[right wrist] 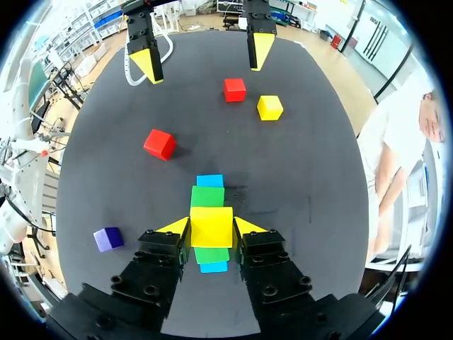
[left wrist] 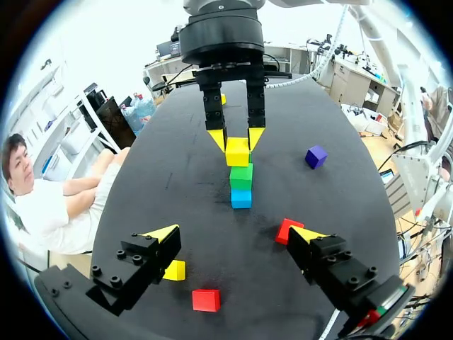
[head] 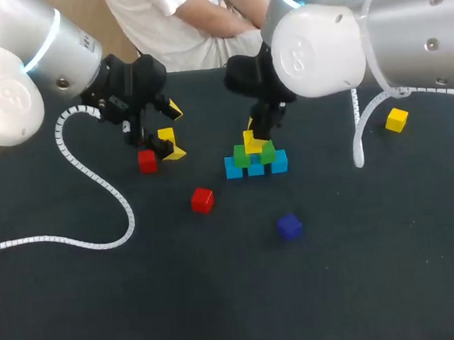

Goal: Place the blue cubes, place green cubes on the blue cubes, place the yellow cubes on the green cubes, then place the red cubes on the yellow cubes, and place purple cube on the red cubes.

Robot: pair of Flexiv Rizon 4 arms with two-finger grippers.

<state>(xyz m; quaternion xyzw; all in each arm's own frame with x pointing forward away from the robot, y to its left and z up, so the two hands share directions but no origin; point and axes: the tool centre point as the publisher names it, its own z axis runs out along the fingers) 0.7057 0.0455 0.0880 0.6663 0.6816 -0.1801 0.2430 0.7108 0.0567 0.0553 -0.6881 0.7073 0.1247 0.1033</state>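
Note:
A row of blue cubes (head: 256, 168) stands mid-table with green cubes (head: 255, 155) on top. My right gripper (head: 253, 134) is shut on a yellow cube (head: 252, 143) right over the green ones; whether it rests on them I cannot tell. From its own wrist, the yellow cube (right wrist: 211, 219) sits between both tips, above green (right wrist: 207, 195) and blue (right wrist: 209, 180). My left gripper (left wrist: 235, 234) hangs open further left, above a loose yellow cube (left wrist: 173, 270) and a red cube (left wrist: 206, 299). A second red cube (head: 202, 200) and the purple cube (head: 289, 226) lie nearer the front.
Another yellow cube (head: 397, 119) lies at the far right, beside my right arm's white cable (head: 360, 122). My left arm's coiled white cable (head: 101, 185) loops across the left of the black table (head: 364, 285).

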